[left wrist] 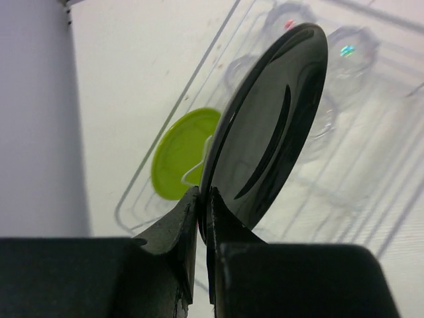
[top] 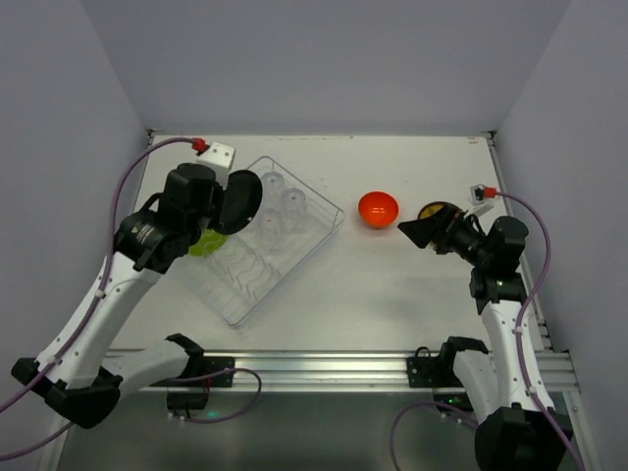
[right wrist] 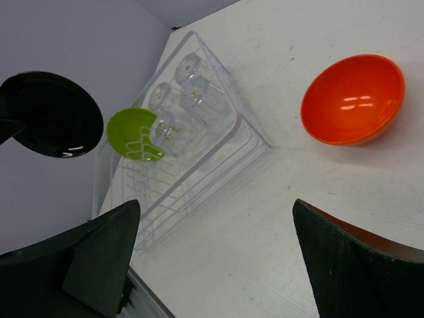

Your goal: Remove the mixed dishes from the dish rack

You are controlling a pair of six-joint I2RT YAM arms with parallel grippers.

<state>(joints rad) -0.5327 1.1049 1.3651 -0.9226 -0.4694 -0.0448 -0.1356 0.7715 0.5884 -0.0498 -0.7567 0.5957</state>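
On your left, the left gripper (left wrist: 202, 195) has its jaws pinched narrow on the rim of a glossy black round plate (left wrist: 268, 126). It holds the plate in the air, tilted on edge, over the left side of the see-through rectangular dish rack (top: 316, 238).

Below the arm, a lime-green round plate (left wrist: 179, 156) sits at the rack's left wall. It is inside the wall.

The rack lies at an angle on the white table (top: 392, 294), with thin wire ridges in its near half. Four small clear tumblers (right wrist: 199, 93) stand close together in its far end.

To the right of the rack, apart from it, a glossy orange-red bowl (top: 378, 208) rests on the table, open side up.

Further right, your right gripper (right wrist: 217, 212) has its jaws spread wide and holds nothing. It is near the bowl, pointing toward it without touching.
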